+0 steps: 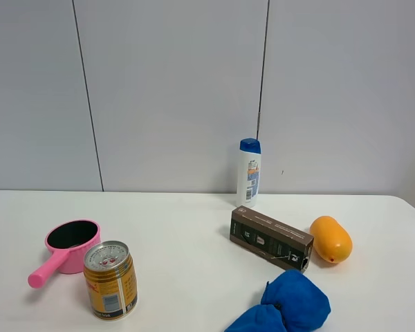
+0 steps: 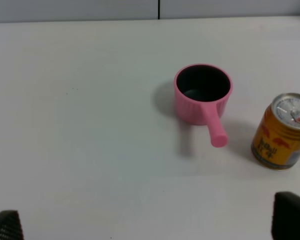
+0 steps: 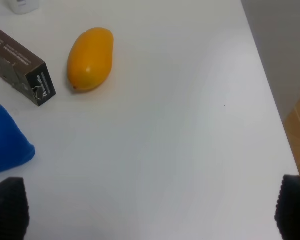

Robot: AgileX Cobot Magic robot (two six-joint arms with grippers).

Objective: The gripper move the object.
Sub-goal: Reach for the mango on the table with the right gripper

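Observation:
The object is a glossy orange-yellow mango (image 1: 330, 239) lying on the white table (image 1: 187, 235) at the right, just beyond the end of a dark box (image 1: 270, 238). It also shows in the right wrist view (image 3: 90, 59). No gripper shows in the exterior high view. In the right wrist view my right gripper (image 3: 151, 207) is open and empty, its black fingertips (image 3: 7, 207) far apart, well short of the mango. In the left wrist view my left gripper (image 2: 147, 222) is open and empty, with its fingertips (image 2: 290, 215) at the picture's corners.
A pink pot with a handle (image 1: 66, 249) and a gold drink can (image 1: 111, 279) stand at the left. A blue cloth lump (image 1: 285, 303) lies at the front, near the box. A white bottle with a blue cap (image 1: 248, 172) stands at the back. The table's right edge (image 3: 270, 95) is near the mango.

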